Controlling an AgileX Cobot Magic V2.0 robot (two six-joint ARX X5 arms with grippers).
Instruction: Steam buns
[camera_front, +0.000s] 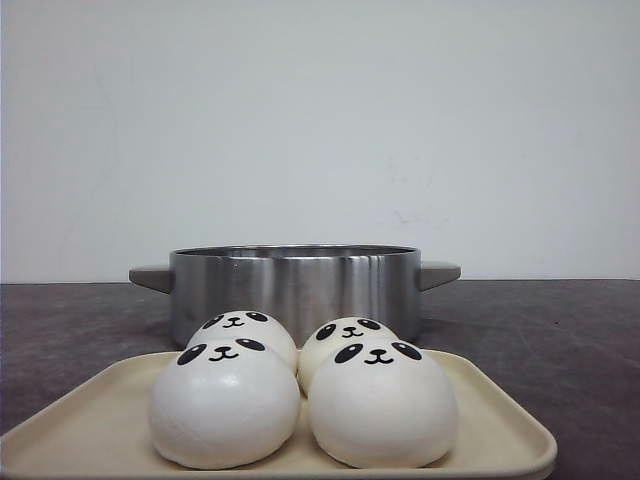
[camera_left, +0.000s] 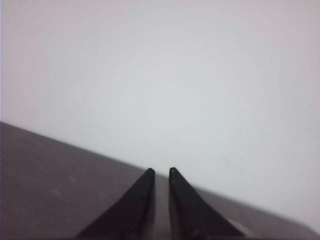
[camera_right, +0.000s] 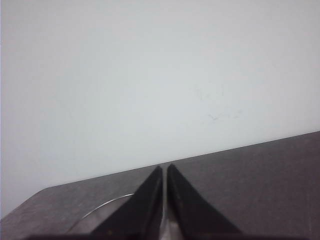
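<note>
Several white buns with black panda faces sit close together on a cream tray (camera_front: 505, 420) at the front of the front view: two in front (camera_front: 224, 405) (camera_front: 382, 405) and two behind (camera_front: 240, 328) (camera_front: 345, 333). A steel pot (camera_front: 295, 282) with grey side handles stands right behind the tray. Neither gripper shows in the front view. My left gripper (camera_left: 160, 171) has its dark fingers nearly together and empty over the dark table. My right gripper (camera_right: 164, 166) is shut and empty, with the pot's thin rim (camera_right: 107, 203) showing just beside its fingers.
The dark grey table (camera_front: 560, 320) runs back to a plain white wall (camera_front: 320, 120). The pot's handles (camera_front: 440, 273) stick out to both sides. Bare table lies left and right of the pot and tray.
</note>
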